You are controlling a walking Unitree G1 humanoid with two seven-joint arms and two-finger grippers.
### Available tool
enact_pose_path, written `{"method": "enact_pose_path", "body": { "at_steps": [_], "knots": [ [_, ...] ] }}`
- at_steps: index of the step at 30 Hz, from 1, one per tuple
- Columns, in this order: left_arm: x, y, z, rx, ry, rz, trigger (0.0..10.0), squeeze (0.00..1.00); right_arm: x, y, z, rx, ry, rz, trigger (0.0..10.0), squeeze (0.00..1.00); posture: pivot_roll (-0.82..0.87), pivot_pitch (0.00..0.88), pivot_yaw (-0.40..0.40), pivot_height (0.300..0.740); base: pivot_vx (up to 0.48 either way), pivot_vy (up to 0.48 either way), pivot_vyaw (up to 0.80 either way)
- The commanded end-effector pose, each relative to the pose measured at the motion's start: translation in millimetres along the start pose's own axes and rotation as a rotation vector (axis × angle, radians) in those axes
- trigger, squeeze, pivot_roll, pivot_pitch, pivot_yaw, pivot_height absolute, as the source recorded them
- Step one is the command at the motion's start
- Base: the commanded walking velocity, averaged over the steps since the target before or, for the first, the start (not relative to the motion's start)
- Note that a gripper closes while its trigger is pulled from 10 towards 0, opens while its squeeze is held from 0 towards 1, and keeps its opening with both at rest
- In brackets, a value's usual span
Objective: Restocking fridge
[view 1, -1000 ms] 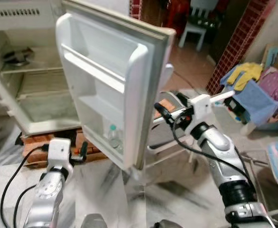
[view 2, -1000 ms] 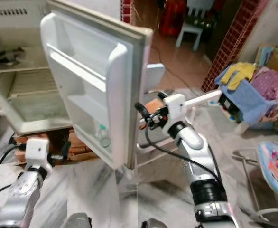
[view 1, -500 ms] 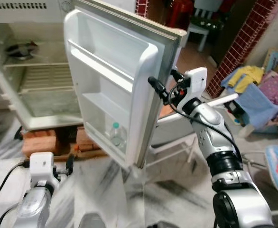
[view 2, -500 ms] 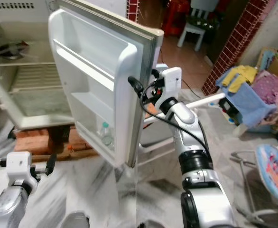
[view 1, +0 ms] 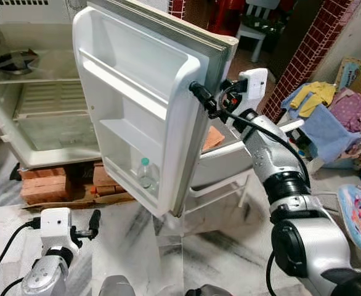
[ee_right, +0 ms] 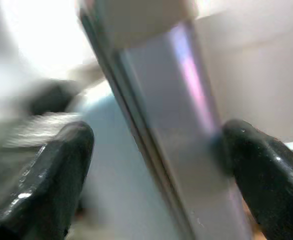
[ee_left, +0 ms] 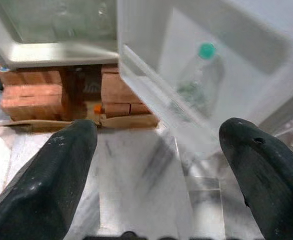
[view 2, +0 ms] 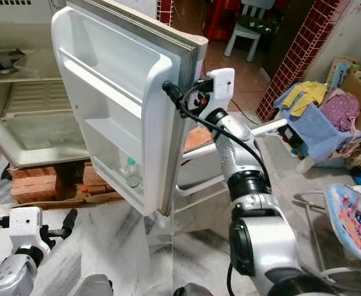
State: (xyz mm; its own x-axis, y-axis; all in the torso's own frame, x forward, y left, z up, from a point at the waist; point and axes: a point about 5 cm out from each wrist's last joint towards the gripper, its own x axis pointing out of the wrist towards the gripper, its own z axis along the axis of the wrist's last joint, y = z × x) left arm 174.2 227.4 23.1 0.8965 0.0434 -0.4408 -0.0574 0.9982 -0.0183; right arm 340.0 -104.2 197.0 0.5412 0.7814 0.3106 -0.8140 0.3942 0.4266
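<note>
The fridge door stands wide open, a bottle upright in its lowest shelf, with the right gripper at the door's free edge, its fingers spread either side of that edge as the right wrist view shows. The step in hand appears to be swinging the door; it is best done by keeping the edge between the fingers and following the hinge arc slowly, so the bottle stays upright. The left gripper, fingers spread and empty, hangs low over the marble floor, near the bricks under the fridge.

The open white fridge door stands in front of the white fridge cabinet, which rests on red bricks. 1 clear plastic bottle sits in the door's lowest shelf. A heaped laundry basket lies far right.
</note>
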Motion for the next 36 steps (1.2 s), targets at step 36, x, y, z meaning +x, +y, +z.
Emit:
{"method": "enact_pose_path", "body": {
  "at_steps": [36],
  "knots": [
    [23.6,-16.0,21.7,0.109,-0.055,-0.116,10.0,0.0,-80.7,-18.5,-81.9,-0.406,0.159,-0.879,10.0,0.0,0.18,0.001,-0.102,0.74,0.0,0.0,-0.08]
  ]
}}
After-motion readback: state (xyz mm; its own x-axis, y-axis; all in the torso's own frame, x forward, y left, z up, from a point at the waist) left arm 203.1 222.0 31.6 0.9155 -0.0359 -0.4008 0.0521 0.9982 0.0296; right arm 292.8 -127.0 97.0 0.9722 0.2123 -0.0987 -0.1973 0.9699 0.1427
